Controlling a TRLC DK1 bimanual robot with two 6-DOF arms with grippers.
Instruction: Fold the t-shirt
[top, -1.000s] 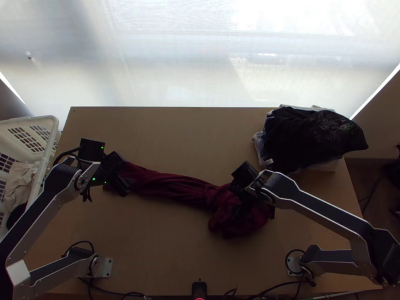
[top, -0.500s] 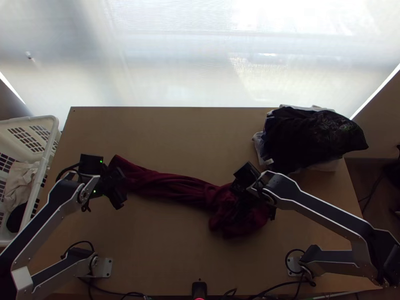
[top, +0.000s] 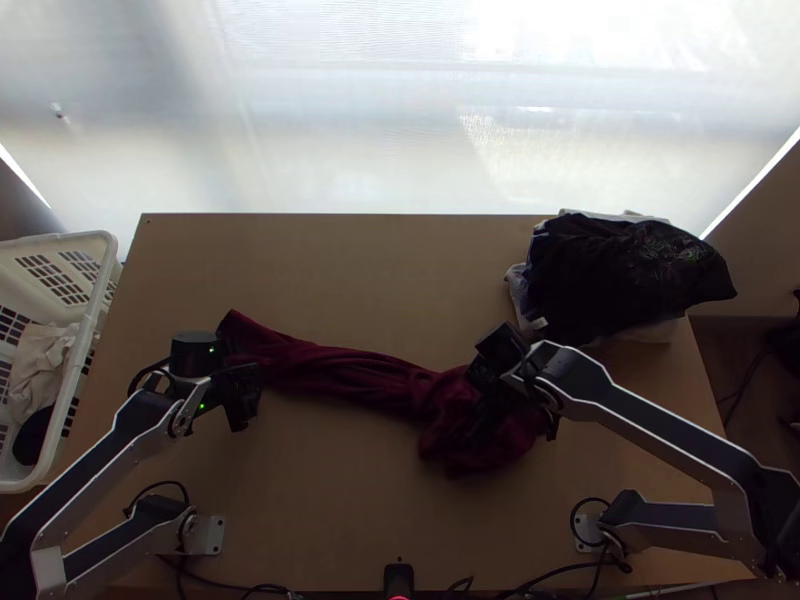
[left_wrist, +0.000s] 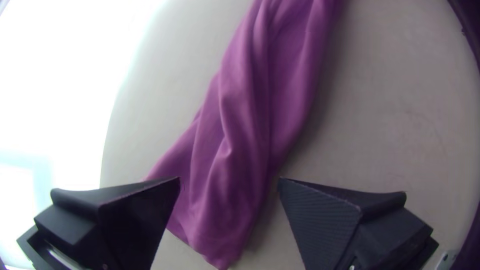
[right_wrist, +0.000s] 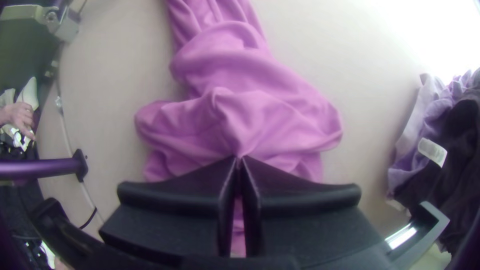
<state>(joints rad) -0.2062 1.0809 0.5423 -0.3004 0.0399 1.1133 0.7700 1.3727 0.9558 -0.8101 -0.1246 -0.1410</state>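
In the top view, the burgundy t-shirt (top: 340, 375) lies bunched on the worktop (top: 330, 500), a long twisted strip reaching from beside the left gripper's (top: 240, 402) fingers to a crumpled heap under the right gripper (top: 490, 410). In the left wrist view, the fingers stand wide apart — the strip's end lies across the gap, partly behind one finger. In the right wrist view, the fingers pinch the heap — folds spreading around their tips.
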